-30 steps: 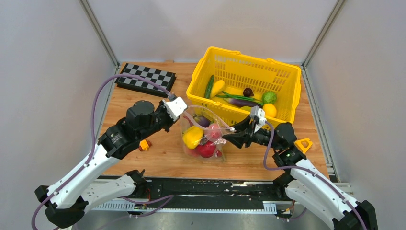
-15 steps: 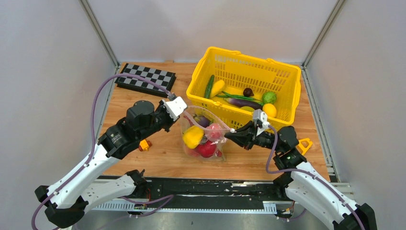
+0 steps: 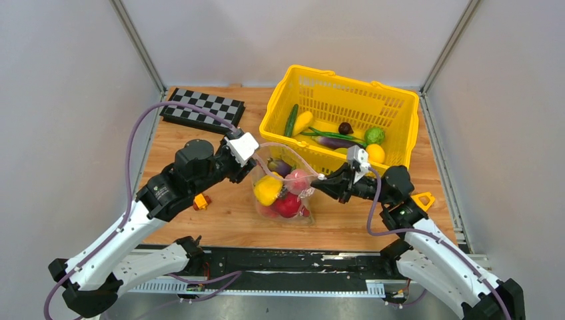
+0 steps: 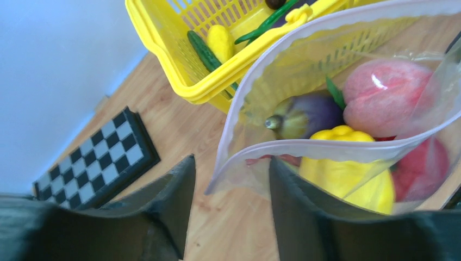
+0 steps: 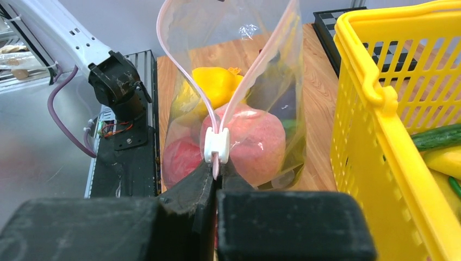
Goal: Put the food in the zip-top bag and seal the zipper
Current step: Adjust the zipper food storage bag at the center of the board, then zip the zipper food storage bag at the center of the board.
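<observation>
— Clear dotted plastic at the centre of the top view: zip-top bag (image 3: pixel 307 200), sitting on the wooden counter (image 3: pixel 220 227), just in front of the yellow basket (image 3: pixel 400 100). Filled yet?

— Looks filled. Inside: yellow pepper (image 3: pixel 268 189), purple eggplant (image 3: pixel 280 167), pink round piece (image 3: pixel 298 181), and a red round piece (image 3: pixel 288 207) below them, all packed touching.

— And in the basket, upper right of the frame?

— More toy produce lying there, a cucumber (image 3: pixel 291 120) among it. Cannot tell whether meant for the bag.

— Sealed?

— No. Mouth gaping in a wide loop. Pink zipper (image 5: pixel 185 65) parted into two strands in the right wrist view, meeting only at the white slider (image 5: pixel 216 145) in the middle of that frame.

— Claws?

— Right claw (image 5: pixel 216 171) pressed together on the zipper's end tab, just beneath the slider. Left claw (image 4: pixel 231 163) spread wide across the lower part of the left wrist view, with the bag's opposite corner hanging in the gap. No pinch visible there.

— Left to do?

— Probably only the closing: anchor the far corner, then draw the slider along the whole strip. Loading judged done, sealing not yet begun. Some risk of the floppy mouth buckling unless pulled taut first.
</observation>
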{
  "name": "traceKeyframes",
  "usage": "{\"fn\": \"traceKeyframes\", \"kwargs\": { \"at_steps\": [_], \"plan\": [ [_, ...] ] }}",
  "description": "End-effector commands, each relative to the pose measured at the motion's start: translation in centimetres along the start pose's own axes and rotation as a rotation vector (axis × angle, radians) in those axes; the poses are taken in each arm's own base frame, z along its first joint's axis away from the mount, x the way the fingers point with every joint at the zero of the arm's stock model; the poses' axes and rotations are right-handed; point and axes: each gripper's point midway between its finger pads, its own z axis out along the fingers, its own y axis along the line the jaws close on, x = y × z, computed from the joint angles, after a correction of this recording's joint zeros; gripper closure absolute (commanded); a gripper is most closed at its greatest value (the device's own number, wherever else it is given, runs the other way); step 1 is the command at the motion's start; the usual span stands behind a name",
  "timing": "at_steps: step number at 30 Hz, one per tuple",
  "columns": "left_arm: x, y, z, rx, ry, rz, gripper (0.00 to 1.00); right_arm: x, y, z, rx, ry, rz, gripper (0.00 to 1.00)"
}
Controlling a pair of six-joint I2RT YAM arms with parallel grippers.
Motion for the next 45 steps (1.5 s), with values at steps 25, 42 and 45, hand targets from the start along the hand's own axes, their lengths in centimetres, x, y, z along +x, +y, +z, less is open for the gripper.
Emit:
{"fn": "traceKeyframes", "kwargs": {
  "at_steps": [25, 42, 45],
  "plan": [
    [-15.1, -6.5, -0.3, 0.523, -0.422, -0.027, 0.00, -4.2, -0.6, 0.8, -0.018, 0.117, -0.087, 1.00],
    [-13.2, -13.4, 4.6, 0.706, -0.257, 0.137, 0.35, -5.3, 0.4, 1.0, -0.067, 0.073, -0.094, 1.00],
    [-12.4, -13.8, 5.2, 0.718, -0.213, 0.137, 0.41, -5.3, 0.5, 0.9, -0.070, 0.073, -0.098, 1.00]
  ]
}}
